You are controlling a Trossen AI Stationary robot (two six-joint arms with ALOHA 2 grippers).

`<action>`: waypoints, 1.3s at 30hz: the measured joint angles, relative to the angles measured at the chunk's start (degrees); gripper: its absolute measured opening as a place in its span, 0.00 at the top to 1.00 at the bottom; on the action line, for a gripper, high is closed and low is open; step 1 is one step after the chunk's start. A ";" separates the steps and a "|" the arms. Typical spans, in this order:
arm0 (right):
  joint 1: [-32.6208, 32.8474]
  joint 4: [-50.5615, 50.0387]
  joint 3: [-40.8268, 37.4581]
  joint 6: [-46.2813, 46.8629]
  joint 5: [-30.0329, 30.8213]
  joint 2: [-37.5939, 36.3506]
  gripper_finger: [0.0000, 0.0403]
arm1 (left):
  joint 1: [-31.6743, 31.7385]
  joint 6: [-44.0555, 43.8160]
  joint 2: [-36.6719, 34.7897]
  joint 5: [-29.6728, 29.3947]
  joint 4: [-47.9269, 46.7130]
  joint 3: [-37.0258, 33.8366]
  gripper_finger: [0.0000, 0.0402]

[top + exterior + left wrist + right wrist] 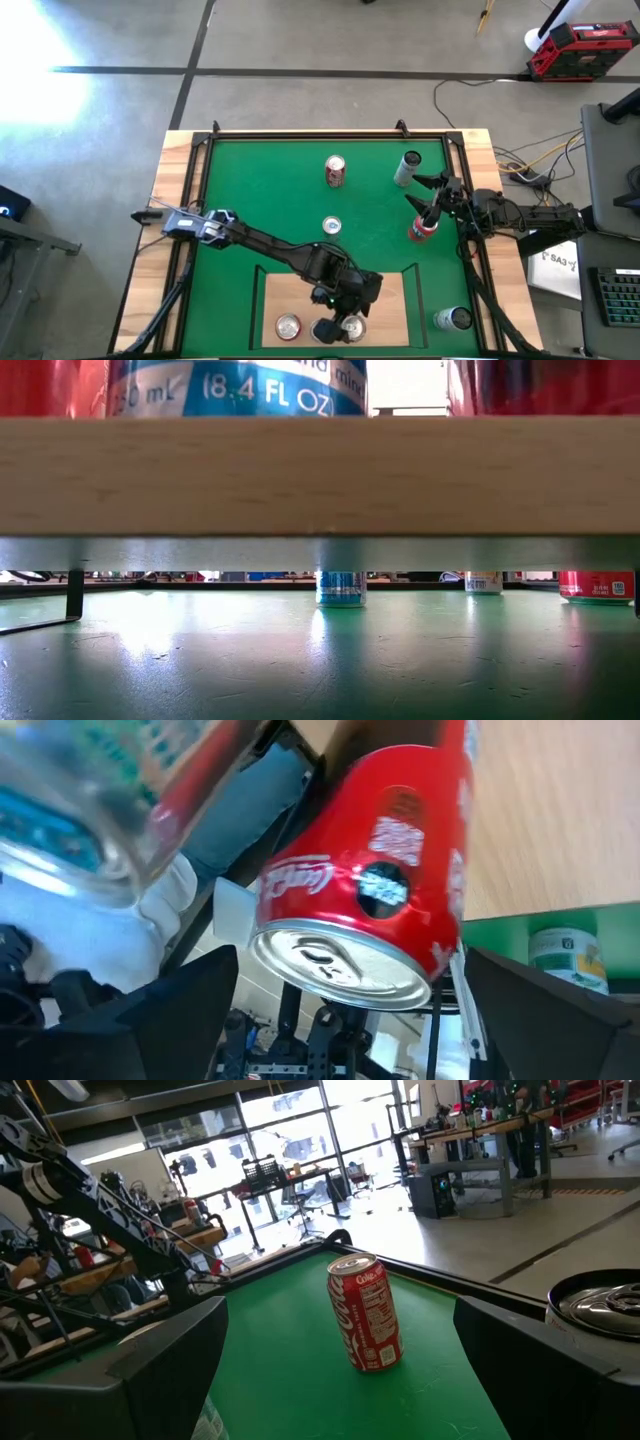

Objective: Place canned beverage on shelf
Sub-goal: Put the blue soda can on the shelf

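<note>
On the shelf at the near edge of the green mat, two cans already stand: a red can and a second can beneath the left tool, whose fingers stand apart around a red can in its wrist view, apparently just letting go. The right tool hangs wide open over another red can, gripping nothing. Five cans wait on the bench: that one, a red can, a silver can, a blue can and one more.
</note>
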 joint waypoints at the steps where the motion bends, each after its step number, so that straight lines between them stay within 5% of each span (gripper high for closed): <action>1: 0.00 0.00 0.02 0.00 0.00 0.00 0.05 | 0.21 0.74 -0.06 -0.18 -0.25 0.00 0.06; 19: 0.00 0.00 0.01 0.00 -0.02 0.00 0.05 | 5.44 15.29 -7.10 -0.10 -19.45 0.44 0.04; 29: 0.02 0.00 0.00 0.00 0.00 0.00 0.05 | 11.91 37.41 -9.39 -0.42 -38.97 0.42 0.04; 39: 0.00 0.00 0.02 0.00 0.00 -0.02 0.05 | 15.48 65.74 -10.80 -21.45 -38.64 0.02 0.04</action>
